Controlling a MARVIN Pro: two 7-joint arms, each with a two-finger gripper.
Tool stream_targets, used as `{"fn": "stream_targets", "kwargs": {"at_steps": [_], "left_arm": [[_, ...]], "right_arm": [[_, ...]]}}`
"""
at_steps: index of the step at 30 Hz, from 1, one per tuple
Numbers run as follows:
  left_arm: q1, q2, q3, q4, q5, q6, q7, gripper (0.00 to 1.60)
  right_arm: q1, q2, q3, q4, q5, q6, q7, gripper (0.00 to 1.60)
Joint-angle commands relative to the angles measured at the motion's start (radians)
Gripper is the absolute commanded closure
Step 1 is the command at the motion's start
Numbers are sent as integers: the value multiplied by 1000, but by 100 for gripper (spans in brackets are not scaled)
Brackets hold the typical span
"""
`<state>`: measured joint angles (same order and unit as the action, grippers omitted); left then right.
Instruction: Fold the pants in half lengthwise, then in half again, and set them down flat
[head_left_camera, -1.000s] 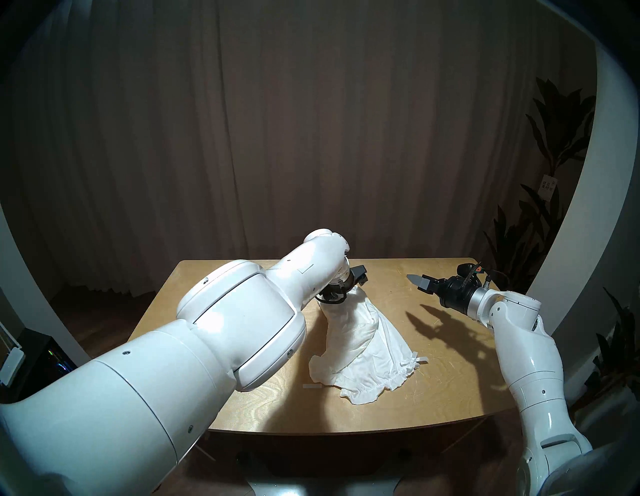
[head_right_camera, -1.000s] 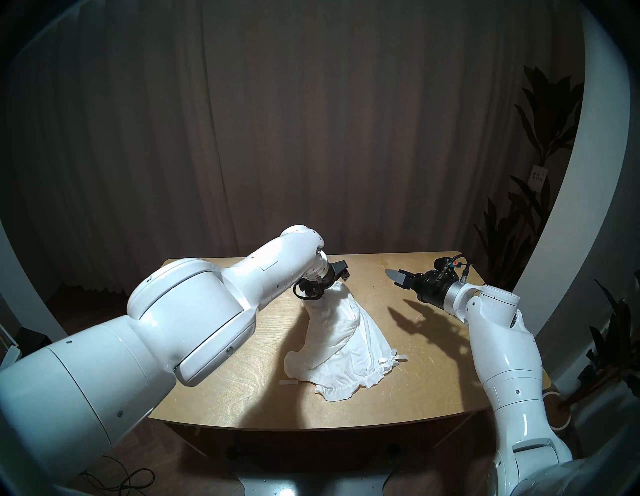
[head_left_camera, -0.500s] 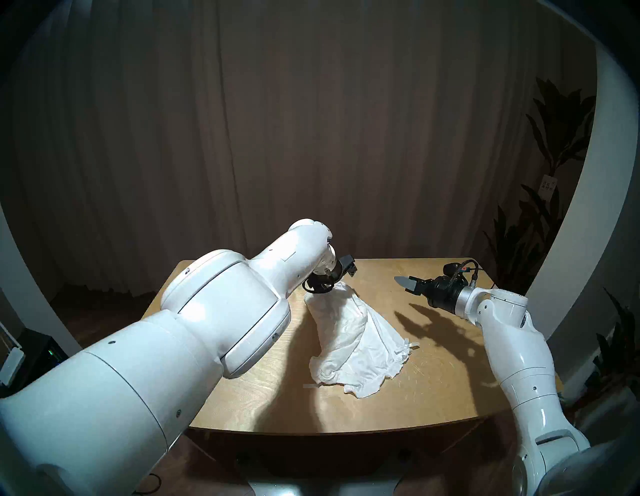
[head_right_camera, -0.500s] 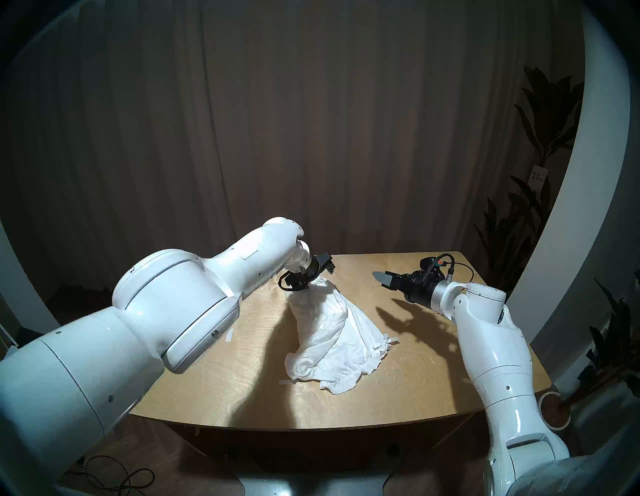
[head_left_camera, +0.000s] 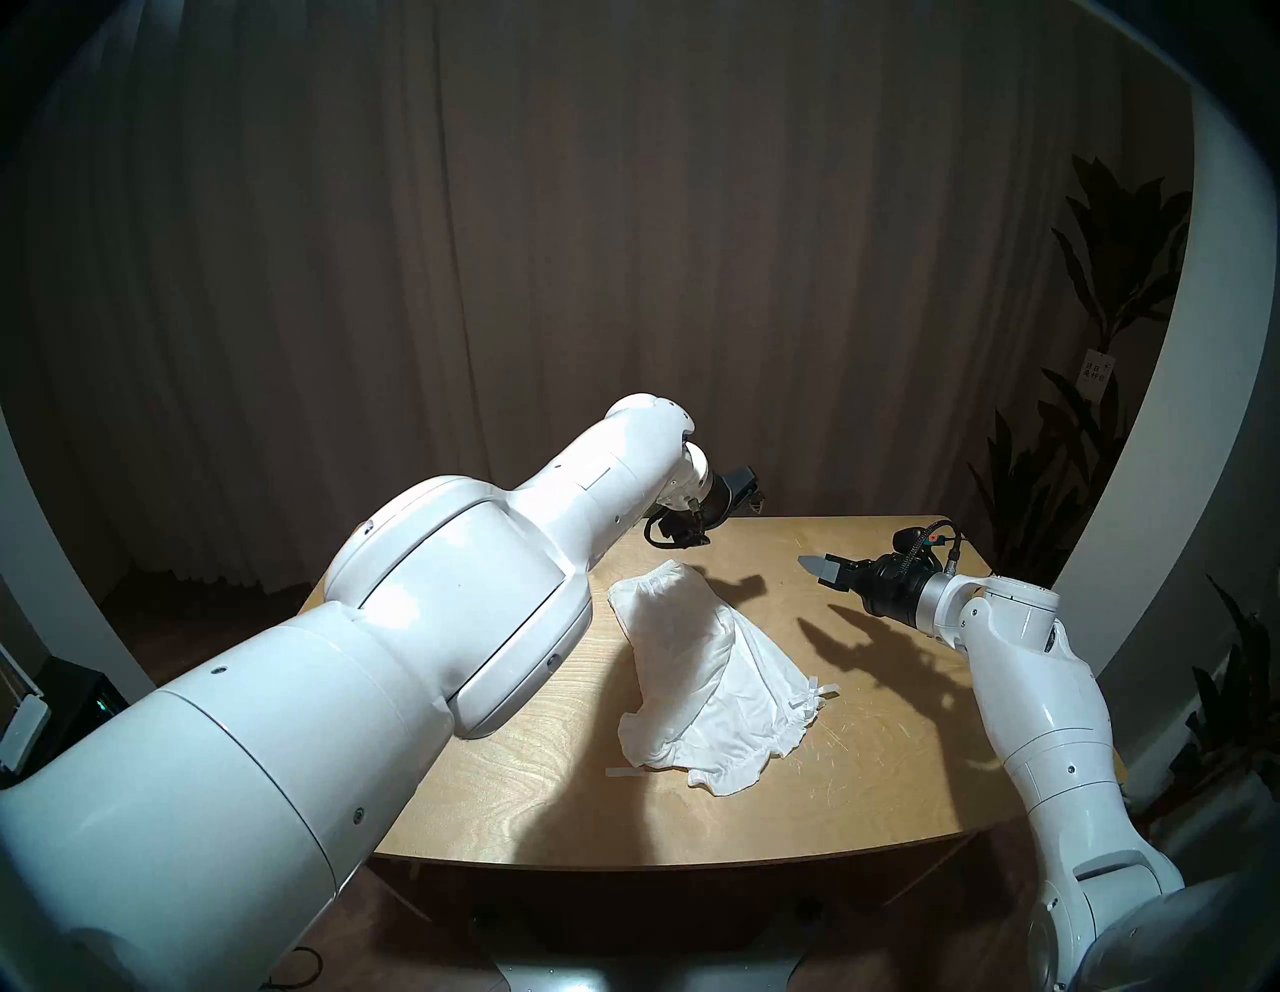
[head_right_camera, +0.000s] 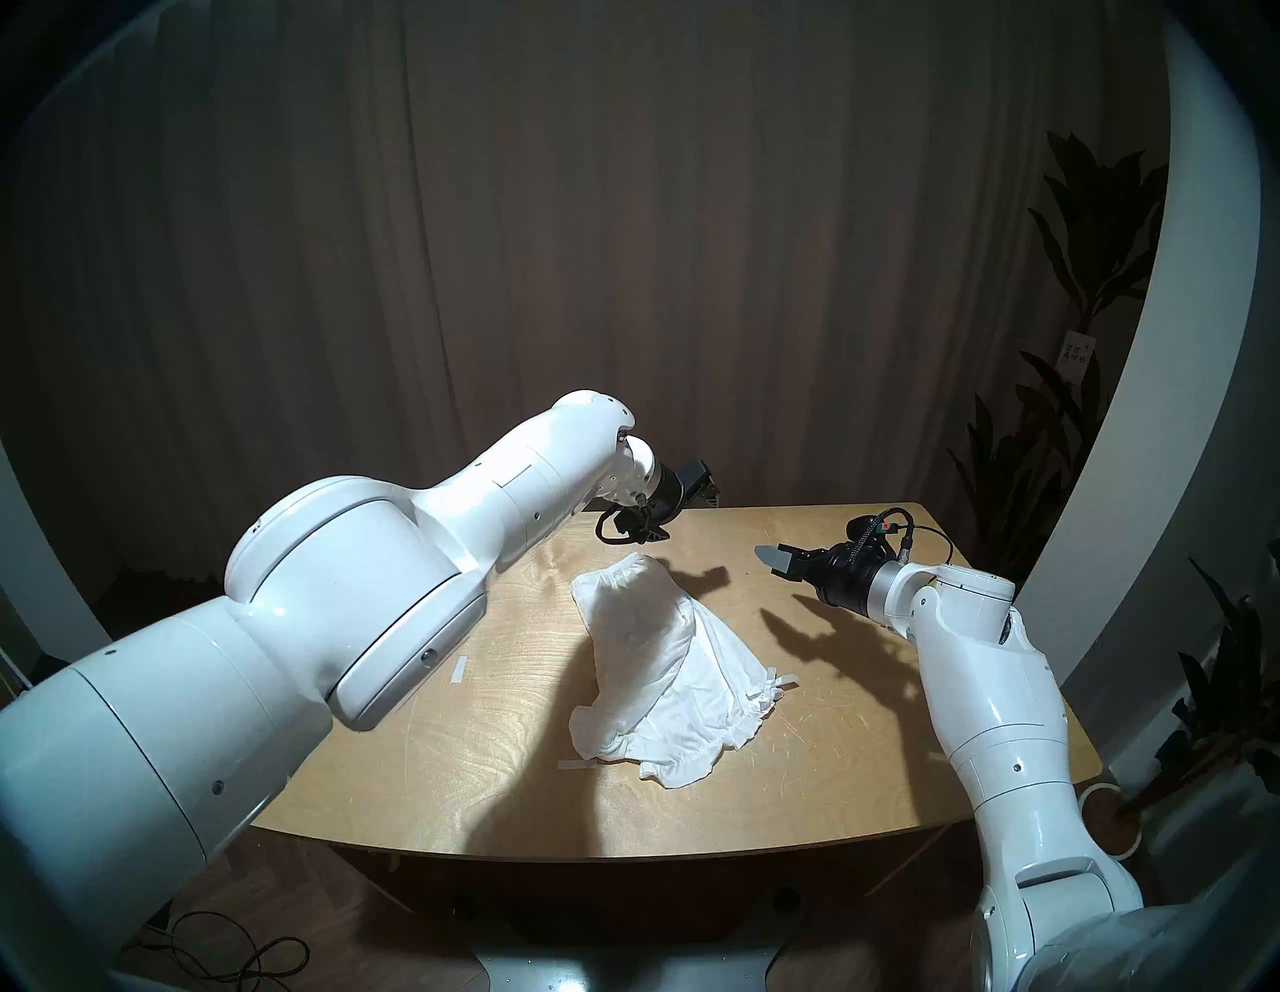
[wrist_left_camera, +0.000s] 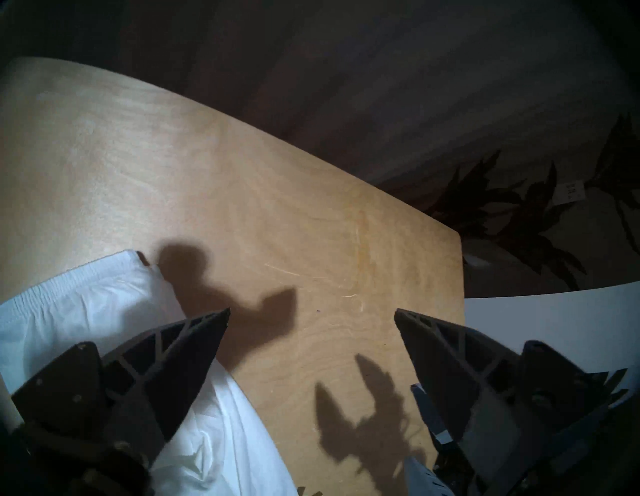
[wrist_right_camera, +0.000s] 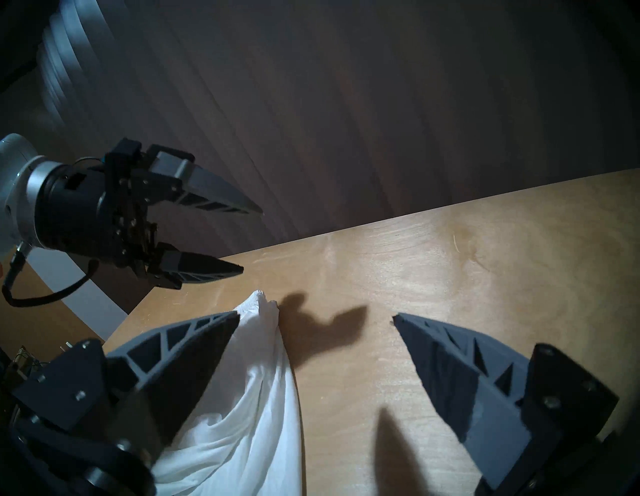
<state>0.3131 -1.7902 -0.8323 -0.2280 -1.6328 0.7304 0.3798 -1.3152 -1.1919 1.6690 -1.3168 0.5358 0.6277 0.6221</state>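
The pants (head_left_camera: 699, 675) lie crumpled on the wooden table (head_left_camera: 893, 783), held by neither arm. The left gripper (wrist_right_camera: 242, 239) hangs above their waistband end, fingers spread wide and empty. The right gripper (head_left_camera: 809, 560) hovers beside them, fingers wide apart, nothing between

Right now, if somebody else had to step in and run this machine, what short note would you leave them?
Left tool: open, empty, raised above the table's far edge, clear of the cloth.
Right tool: open, empty, hovering over the table's right side.
White shorts: lying loosely rumpled mid-table, waistband at the far end, ruffled hems and ribbon ties toward the near right. Two small tape strips sit on the tabletop.
Done: the shorts look roughly doubled over, though I cannot be sure.
Left: neaten that fold, fold in half again, lay flat.
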Motion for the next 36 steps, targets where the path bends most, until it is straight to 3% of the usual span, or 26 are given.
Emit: {"fn": "stream_targets", "kwargs": {"at_steps": [1, 19, 25, 36], "left_arm": [[-51, 67, -7, -17, 3, 0, -1, 0], [-3, 286, -17, 113, 12, -15, 76, 0], [17, 339, -22, 128, 17, -17, 100, 0], [51, 382, -32, 128, 19, 8, 112, 0]], "right_arm": [[44, -19, -29, -6, -1, 2, 7, 0], [141, -95, -184, 23, -43, -2, -6, 0], [178, -122, -235, 48, -72, -2, -19, 0], [240, -140, -281, 109, -114, -3, -61, 0]]}}
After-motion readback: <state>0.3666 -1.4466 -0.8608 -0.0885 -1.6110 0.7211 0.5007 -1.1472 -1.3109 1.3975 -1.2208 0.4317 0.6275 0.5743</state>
